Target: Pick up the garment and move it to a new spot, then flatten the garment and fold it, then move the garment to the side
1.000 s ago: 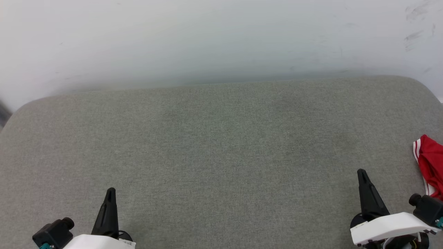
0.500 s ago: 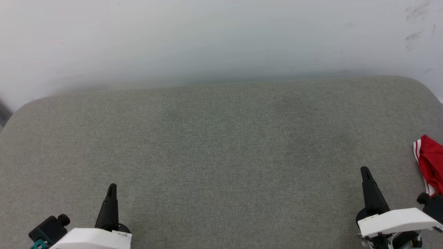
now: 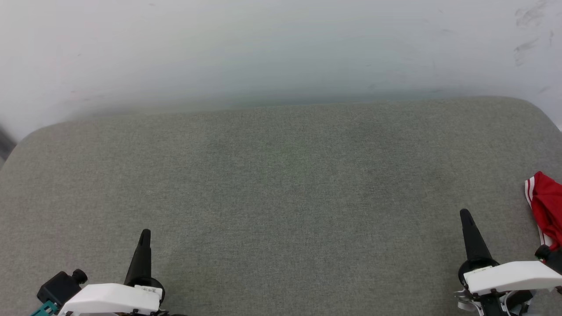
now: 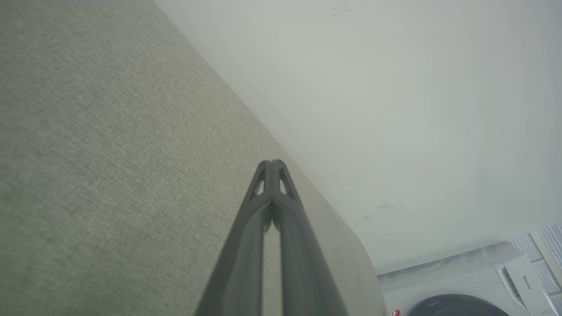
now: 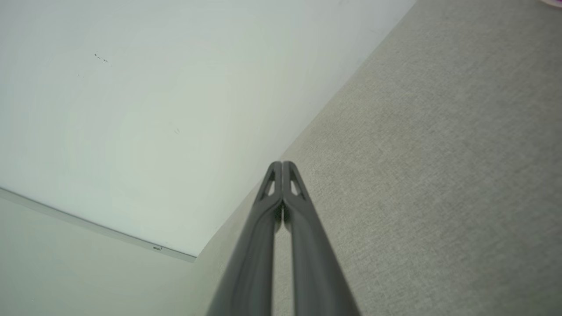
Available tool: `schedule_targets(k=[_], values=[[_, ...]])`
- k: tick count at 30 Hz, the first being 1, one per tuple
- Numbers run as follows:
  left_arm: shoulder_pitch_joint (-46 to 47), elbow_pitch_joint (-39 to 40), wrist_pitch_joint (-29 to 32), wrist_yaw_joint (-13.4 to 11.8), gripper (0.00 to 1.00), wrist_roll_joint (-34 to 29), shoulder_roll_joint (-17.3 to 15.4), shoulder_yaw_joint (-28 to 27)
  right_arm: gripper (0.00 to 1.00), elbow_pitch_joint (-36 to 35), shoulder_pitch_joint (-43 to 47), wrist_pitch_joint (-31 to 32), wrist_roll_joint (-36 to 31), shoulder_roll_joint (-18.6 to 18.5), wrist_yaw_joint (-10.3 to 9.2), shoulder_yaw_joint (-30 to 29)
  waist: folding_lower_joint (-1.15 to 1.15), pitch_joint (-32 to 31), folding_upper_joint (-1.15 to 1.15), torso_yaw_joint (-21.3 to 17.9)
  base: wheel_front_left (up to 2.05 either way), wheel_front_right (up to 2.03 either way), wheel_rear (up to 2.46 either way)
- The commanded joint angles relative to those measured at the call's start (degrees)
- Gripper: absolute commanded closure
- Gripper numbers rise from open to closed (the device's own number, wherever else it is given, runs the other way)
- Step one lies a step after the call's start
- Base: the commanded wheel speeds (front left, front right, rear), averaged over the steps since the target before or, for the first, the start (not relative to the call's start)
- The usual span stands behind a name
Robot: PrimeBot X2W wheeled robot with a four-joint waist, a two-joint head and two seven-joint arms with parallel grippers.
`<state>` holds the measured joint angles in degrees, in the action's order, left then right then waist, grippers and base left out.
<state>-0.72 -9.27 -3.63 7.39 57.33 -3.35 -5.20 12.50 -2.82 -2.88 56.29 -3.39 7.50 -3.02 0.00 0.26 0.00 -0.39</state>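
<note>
1. Garment [image 3: 546, 202]: on the grey padded surface [image 3: 281, 184] at the far right edge of the head view, cut off by the frame. Only a red corner with white-striped trim visible.
2. Impossible to tell from that corner whether folded flat or lying bunched. Fits equally a shirt waiting at the side to be brought in, or one folded and set aside there.
3. Right gripper [image 3: 465, 213]: near the garment but apart from it, fingers pressed tip to tip with nothing between them.
4. Left gripper [image 3: 144, 232]: low at the left, well apart from the garment, fingers likewise clenched on nothing and pointing toward the white wall [image 3: 263, 52].
5. Handling, by judgement: light, thin and limp, probably a little slick. Likely to sag and drape from any pinch, and to drag somewhat on the woven cover. Not fragile.
6. Where to take hold, should a lift be called for: the striped trim, thicker than the plain cloth and less prone to slipping out of narrow fingertips.
7. For spreading flat: two holds set apart along one edge, one per gripper, so as to hang open rather than rope up.
</note>
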Motion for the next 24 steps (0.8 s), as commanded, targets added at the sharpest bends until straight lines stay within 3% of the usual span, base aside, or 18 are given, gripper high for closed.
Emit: schedule_targets(k=[1, 24], values=[[1.57, 0.31, 0.38, 0.08, 1.00, 1.50, -0.44, 0.03, 1.00, -0.43, -1.47, 0.49, 1.63, 0.12, 0.00, -0.23, 0.00, 0.00, 0.00, 0.01, 0.00, 0.00, 0.00], [3.86, -1.70, 3.97, 0.11, 1.00, 15.16, -0.42, -0.13, 1.00, 0.35, -2.35, 4.02, 15.36, 0.28, 0.00, -1.55, 0.00, -0.03, 0.00, 0.13, 0.00, 0.00, 0.00]])
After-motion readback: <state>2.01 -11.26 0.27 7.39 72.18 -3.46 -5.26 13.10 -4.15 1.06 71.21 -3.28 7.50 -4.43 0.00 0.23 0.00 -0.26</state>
